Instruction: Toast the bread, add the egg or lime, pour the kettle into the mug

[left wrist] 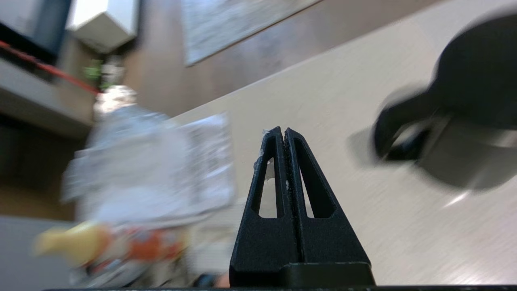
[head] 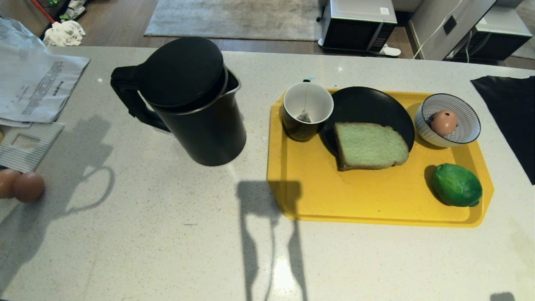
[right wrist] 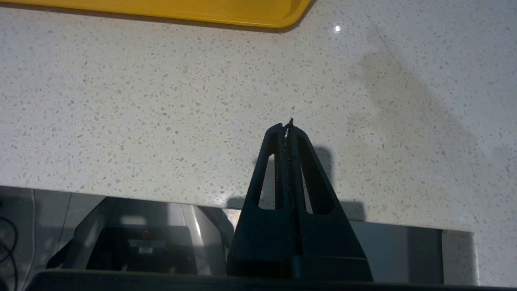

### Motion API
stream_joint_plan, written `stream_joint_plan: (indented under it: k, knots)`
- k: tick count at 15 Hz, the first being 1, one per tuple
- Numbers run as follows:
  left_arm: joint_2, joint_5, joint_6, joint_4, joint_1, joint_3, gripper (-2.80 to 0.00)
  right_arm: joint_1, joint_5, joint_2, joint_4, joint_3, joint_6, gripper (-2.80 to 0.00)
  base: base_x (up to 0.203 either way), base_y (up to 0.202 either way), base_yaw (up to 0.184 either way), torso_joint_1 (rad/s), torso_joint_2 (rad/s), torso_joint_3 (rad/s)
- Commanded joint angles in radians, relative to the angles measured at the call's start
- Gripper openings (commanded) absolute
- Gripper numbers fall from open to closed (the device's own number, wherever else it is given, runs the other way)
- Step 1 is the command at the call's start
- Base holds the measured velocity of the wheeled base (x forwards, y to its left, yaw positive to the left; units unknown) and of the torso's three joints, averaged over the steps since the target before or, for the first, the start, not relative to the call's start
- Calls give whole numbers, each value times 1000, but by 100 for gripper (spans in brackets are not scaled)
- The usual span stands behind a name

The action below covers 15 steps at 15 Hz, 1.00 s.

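Head view showed bread [head: 370, 145] plated, kettle [head: 190, 102] left of the tray [head: 376, 205]; pouring seemed next, needing the left gripper [left wrist: 284, 131], jaws together, opened at the handle [head: 129, 96].

Head view looks down on the counter [head: 167, 234]; wrist views sit at different heights, the left sharing the kettle [head: 188, 100].

I see a black kettle [head: 190, 102] on my speckled white counter [head: 146, 234]. On the yellow tray [head: 376, 205], pale green bread [head: 370, 146], bright green lime [head: 456, 184], blue-striped bowl [head: 466, 119].
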Motion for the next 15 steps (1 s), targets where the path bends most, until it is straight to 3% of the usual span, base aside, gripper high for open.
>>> stream_joint_plan:
  k: [1,3,5,10,15]
  knots:
    - [-213,-2,98,-10,119,158,-280,0,0,1,0,2,0,-280,0,0,0,0,0,0]
    - [-349,-5,119,-26,209,323,-280,0,0,1,0,2,0,-280,0,0,0,0,0,0]
    - [-445,-17,41,2,311,443,-280,0,0,1,0,2,0,-280,0,0,0,0,0,0]
    - [-560,-276,-78,65,461,682,-280,0,0,1,0,2,0,-280,0,0,0,0,0,0]
    - [-568,-352,-94,111,490,733,-280,0,0,1,0,1,0,-280,0,0,0,0,0,0]
